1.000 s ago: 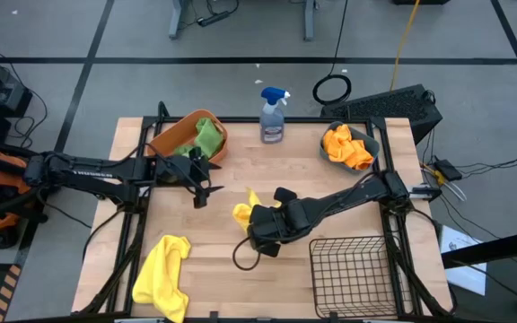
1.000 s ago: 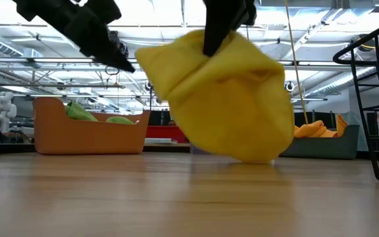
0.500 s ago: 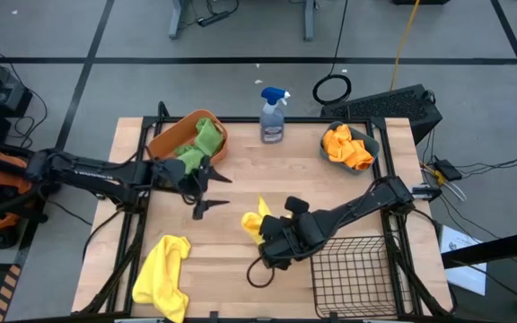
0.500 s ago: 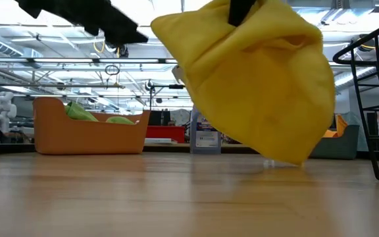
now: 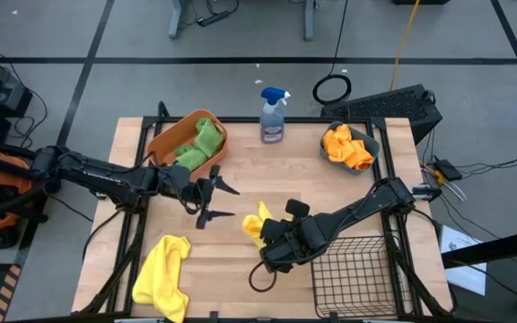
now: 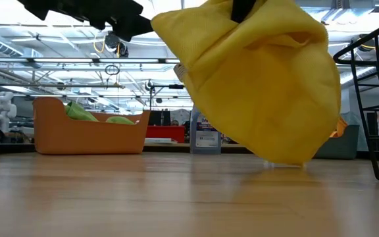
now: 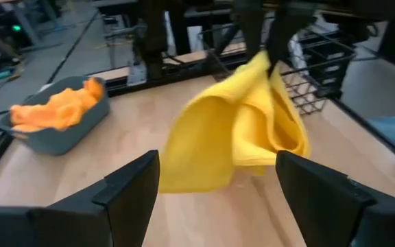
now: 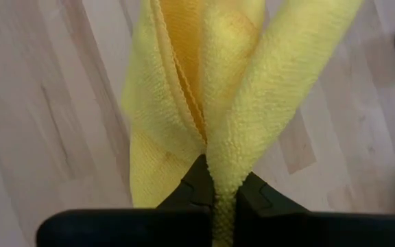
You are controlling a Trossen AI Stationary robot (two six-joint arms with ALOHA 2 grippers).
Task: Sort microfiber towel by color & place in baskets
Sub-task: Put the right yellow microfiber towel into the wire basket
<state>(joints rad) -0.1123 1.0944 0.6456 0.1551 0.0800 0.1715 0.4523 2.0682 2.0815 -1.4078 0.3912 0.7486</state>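
A yellow microfiber towel [image 5: 257, 221] hangs bunched below my right gripper [image 5: 270, 240], which is shut on it near the table's middle, left of the black wire basket [image 5: 353, 274]. My left gripper [image 5: 215, 202] stands open and holds nothing, a little left of that towel and near the orange tub [image 5: 179, 135]. In the left wrist view the hanging towel [image 7: 238, 130] shows beyond its fingers. A second yellow towel [image 5: 162, 274] lies crumpled flat at the near left. Green towels [image 5: 203, 141] lie in the orange tub and orange towels [image 5: 346, 146] in the teal bin [image 5: 372, 142]. My right gripper pinches a gathered fold [image 8: 219, 171] at the top of the yellow towel, several layers thick, between its two fingers [image 8: 193, 186]. The fingers come steeply from above. The towel [image 6: 255, 79] hangs slack below them, clear of the tabletop.
A blue-topped spray bottle [image 5: 274, 115] stands at the far middle edge, between the tub and the bin. The wire basket fills the near right corner. Bare wood lies between the two yellow towels and in front of the bottle.
My right gripper has carried the yellow towel toward the near right, closer to the wire basket, and a little higher; the towel still hangs slack. My left gripper has moved away from the orange tub toward the table's middle and tipped up nearer to level, staying open.
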